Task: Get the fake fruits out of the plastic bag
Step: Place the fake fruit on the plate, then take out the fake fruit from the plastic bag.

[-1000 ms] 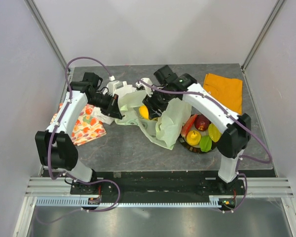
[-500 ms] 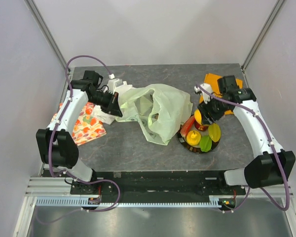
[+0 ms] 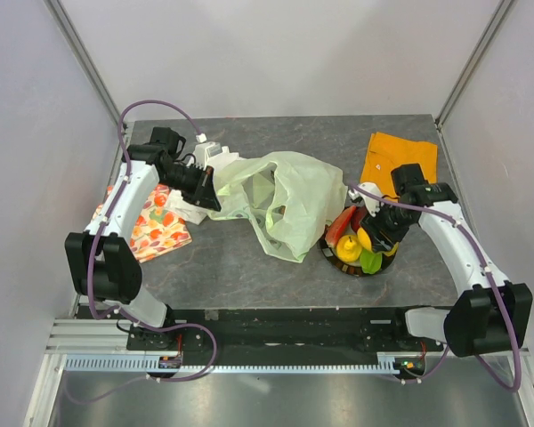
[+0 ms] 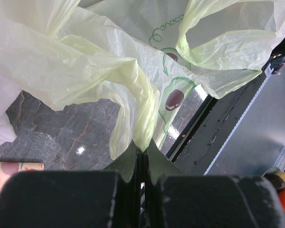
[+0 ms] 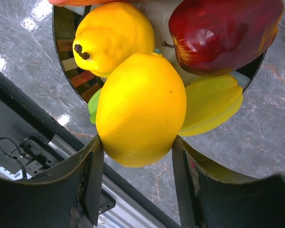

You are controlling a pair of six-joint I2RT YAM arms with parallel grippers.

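The pale green plastic bag [image 3: 289, 200] lies crumpled mid-table. My left gripper [image 3: 214, 201] is shut on a bunched edge of the bag at its left side; in the left wrist view the gripper [image 4: 142, 148] pinches a fold of the bag [image 4: 109, 61]. A dark brownish shape [image 3: 285, 212] shows through the bag. My right gripper [image 3: 374, 238] is shut on a yellow lemon [image 5: 140, 107] just above a dark round plate [image 3: 351, 269]. The plate holds a yellow pear-like fruit [image 5: 111, 35], a red apple [image 5: 223, 33], a yellow-green star fruit [image 5: 211, 102] and a red piece [image 3: 341, 224].
A cloth printed with orange and red fruits [image 3: 156, 227] lies at the left. A white cloth [image 3: 191, 211] sits under the bag's left end. An orange cloth [image 3: 400, 160] lies at the back right. The table's front edge and metal rail run just below the plate.
My right gripper carried the yellow lemon from the bag's mouth to the right and then down over the plate. The bag settled flatter. My left gripper has kept its hold.
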